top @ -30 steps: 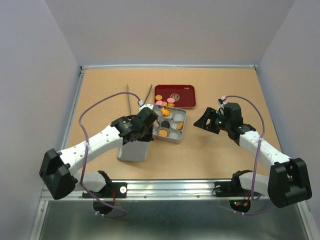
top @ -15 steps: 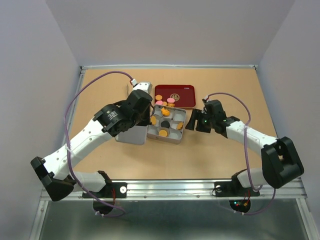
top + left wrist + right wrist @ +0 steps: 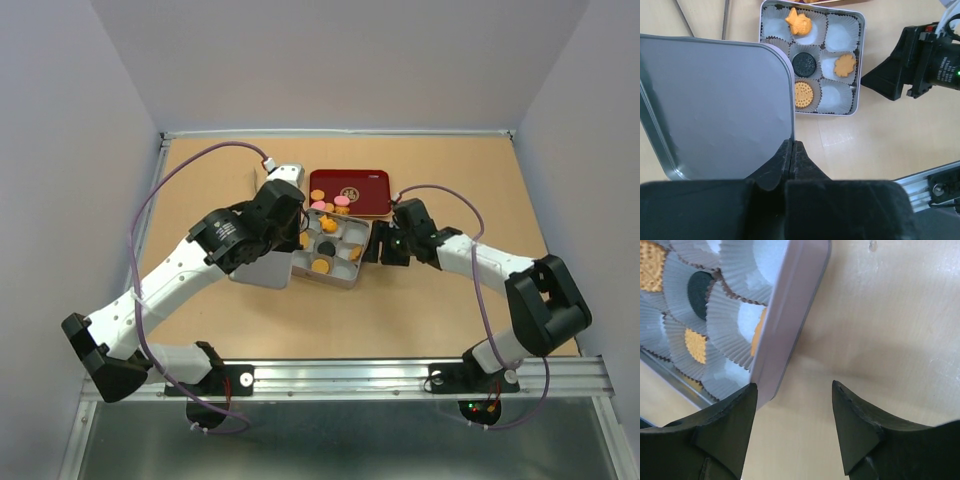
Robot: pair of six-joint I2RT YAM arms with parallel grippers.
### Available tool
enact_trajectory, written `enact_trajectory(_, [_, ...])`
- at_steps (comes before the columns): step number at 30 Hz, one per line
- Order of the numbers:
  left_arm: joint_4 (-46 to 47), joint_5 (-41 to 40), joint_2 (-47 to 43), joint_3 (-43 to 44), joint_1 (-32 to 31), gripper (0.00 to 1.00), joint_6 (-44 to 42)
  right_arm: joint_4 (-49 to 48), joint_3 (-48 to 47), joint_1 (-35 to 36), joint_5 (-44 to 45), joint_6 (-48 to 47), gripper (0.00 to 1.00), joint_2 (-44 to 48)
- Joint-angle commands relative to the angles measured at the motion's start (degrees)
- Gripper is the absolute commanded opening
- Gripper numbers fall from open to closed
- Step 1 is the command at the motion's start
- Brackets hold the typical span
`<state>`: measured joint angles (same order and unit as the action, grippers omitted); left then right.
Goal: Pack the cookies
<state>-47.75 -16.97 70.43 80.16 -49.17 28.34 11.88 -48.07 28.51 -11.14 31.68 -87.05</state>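
Note:
A silver tin (image 3: 340,282) stands mid-table with cookies in its paper cups: a dark one (image 3: 802,63), a round orange one (image 3: 803,94), an orange flower (image 3: 845,65) and an orange fish shape (image 3: 798,22). More pink and orange cookies (image 3: 330,202) lie at the near edge of the red tray (image 3: 365,182). My left gripper (image 3: 791,146) is shut on the edge of the tin's flat grey lid (image 3: 715,105), held left of the tin and overlapping its left side. My right gripper (image 3: 792,390) is open at the tin's right wall (image 3: 790,315), its left finger at the corner.
Two thin rods (image 3: 726,17) lie on the table behind the lid. The right gripper's black body (image 3: 900,70) sits close to the tin's right side. Bare wood lies right of and in front of the tin. Walls close in the table at back and sides.
The left arm has carried the lid up and back toward the tin's left side. The right gripper has moved left up to the tin's right wall, its jaws a little narrower.

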Motion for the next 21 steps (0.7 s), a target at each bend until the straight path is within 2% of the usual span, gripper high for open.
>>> enact_trajectory(1, [1.95, -0.78, -1.88, -1.76, -0.05, 0.0, -0.48, -2.83, -1.94, 0.84, 0.32, -0.83, 0.66, 6.09])
enact_trajectory(5, [2.92, 0.18, -1.71, -2.82, -0.05, 0.0, -0.39, -2.83, -0.88, 0.76, 1.03, -0.75, 0.66, 9.7])
enact_trajectory(8, [3.62, 0.45, -1.27, -2.9, -0.05, 0.0, -0.65, -2.83, -0.7, 0.76, -0.46, -0.22, 0.66, 7.78])
enact_trajectory(14, [3.98, 0.89, -0.56, -3.08, -0.05, 0.0, -1.0, -3.61, -2.02, 2.6, -0.73, 1.63, 0.5, 1.54])
enact_trajectory(21, [4.5, 1.15, -1.09, -4.66, -0.05, 0.0, -0.56, -4.41, -3.08, 3.48, -0.47, 1.28, 0.47, -0.23])
